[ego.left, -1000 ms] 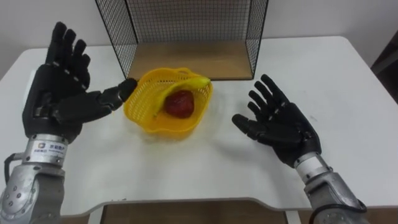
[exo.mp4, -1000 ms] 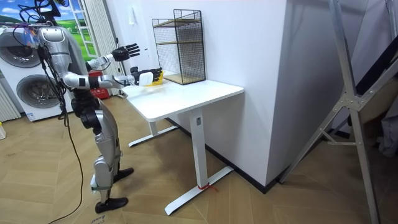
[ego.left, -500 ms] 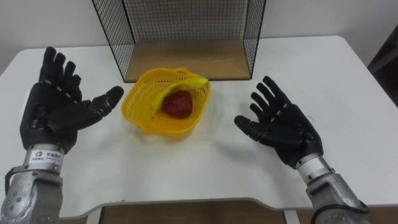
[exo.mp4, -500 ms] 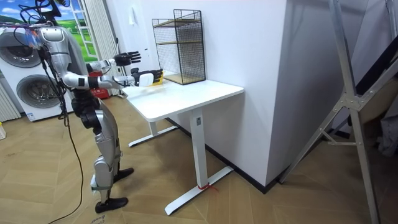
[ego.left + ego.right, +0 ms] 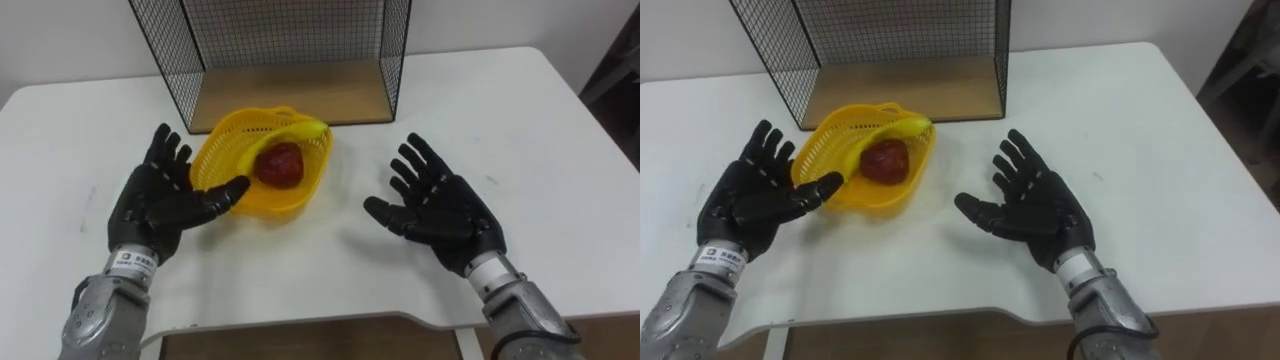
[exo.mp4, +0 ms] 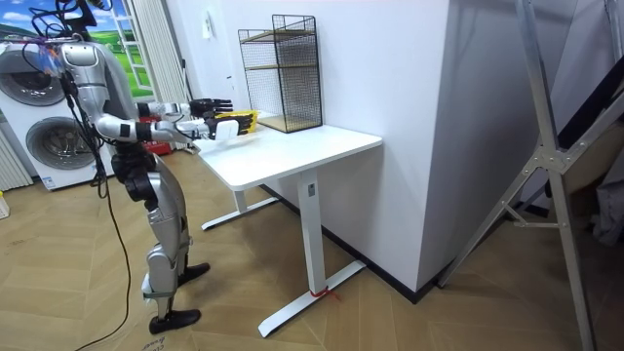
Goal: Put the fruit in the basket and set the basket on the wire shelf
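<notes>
Here, the robot stands at the end of one white surface (image 5: 560, 150), both arms held out over it.

Left: one left hand (image 5: 160, 205), palm turned inward, fingers straight and spread, grasping nothing. Its thumb lies against the near rim of the basket; whether it presses there cannot be told.

Centre: one yellow basket (image 5: 300, 192) resting on the surface, just in front of one wire shelf (image 5: 290, 30) with a wooden floor board (image 5: 300, 95). The basket holds two fruits: one banana (image 5: 292, 130) along its far side and one red fruit (image 5: 281, 163) in the middle, touching the banana.

Right: one right hand (image 5: 440, 210), palm turned toward the basket, fingers straight and spread, released and apart from the basket.
</notes>
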Available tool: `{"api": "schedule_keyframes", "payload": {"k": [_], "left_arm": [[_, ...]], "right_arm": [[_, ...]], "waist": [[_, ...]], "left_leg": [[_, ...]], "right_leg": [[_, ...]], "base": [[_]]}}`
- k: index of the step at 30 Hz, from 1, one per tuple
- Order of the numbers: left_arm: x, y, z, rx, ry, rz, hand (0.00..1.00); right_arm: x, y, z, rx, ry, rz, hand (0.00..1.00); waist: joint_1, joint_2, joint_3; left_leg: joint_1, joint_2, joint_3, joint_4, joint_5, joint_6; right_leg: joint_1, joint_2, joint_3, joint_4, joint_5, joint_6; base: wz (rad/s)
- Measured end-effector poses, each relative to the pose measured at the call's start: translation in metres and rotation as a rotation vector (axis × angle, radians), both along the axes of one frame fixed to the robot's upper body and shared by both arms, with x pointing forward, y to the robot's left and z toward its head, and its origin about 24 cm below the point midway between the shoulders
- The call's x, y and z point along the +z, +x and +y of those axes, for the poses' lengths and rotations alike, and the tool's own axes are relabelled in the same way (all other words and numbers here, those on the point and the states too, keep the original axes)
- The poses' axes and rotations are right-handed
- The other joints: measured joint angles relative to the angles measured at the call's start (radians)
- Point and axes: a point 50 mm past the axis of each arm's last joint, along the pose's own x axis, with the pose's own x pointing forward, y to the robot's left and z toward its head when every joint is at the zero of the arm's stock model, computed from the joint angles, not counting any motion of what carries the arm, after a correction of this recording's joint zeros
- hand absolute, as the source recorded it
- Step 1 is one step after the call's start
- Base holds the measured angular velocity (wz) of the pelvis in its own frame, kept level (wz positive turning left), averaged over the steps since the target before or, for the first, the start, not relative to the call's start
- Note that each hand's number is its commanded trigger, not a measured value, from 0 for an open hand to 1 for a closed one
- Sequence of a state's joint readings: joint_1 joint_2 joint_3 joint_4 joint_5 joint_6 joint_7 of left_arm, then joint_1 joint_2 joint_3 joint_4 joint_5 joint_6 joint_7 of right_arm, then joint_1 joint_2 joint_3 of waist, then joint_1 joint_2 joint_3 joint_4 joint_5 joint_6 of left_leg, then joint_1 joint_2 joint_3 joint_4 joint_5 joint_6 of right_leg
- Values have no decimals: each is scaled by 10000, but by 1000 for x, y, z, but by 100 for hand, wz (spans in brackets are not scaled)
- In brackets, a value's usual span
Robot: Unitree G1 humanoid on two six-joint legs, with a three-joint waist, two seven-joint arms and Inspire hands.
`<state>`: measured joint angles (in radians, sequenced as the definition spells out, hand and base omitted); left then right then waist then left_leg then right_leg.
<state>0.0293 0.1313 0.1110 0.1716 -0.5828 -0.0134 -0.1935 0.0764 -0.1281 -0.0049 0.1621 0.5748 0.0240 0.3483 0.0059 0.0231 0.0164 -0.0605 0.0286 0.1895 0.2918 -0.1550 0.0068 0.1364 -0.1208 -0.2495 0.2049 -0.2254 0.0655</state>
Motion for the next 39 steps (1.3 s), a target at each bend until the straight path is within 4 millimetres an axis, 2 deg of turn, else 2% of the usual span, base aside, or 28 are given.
{"api": "schedule_keyframes", "payload": {"k": [3, 16, 23, 34, 39], "left_arm": [[-2, 4, -2, -58, -621, 20, 0], [-9, 4, -9, -448, -739, 442, 0], [-31, -1, -14, -812, -943, 1626, 0], [-26, 5, -17, -1078, -954, 1383, 0], [-20, 12, -20, -1256, -757, 1137, 0]], "right_arm": [[-3, 0, 5, 199, 27, 128, 0], [-4, 3, 11, 236, 32, 330, 0], [-6, 4, 11, 197, 102, 578, 0], [11, 23, 15, 186, 8, -15, 0], [13, 33, 15, 56, -112, -22, 0]], "waist": [[-7, 1, 0], [-64, -4, -3], [-59, -30, -13], [-93, -86, -31], [-95, -204, -22]], "left_leg": [[23, 5, 4, -8, 1, -2], [32, 5, 23, -10, 1, -1], [106, 9, 60, -26, 2, -2], [111, 18, 60, -20, 3, -3], [107, 16, 56, -23, 4, -4]], "right_leg": [[10, 2, 19, 1, 0, 0], [22, 1, -1, 6, 0, 0], [59, -4, 2, 14, 0, 0], [67, -2, -9, 10, 0, 0], [61, -2, -6, 10, 0, 0]], "base": [[0], [0], [0], [0], [0]]}}
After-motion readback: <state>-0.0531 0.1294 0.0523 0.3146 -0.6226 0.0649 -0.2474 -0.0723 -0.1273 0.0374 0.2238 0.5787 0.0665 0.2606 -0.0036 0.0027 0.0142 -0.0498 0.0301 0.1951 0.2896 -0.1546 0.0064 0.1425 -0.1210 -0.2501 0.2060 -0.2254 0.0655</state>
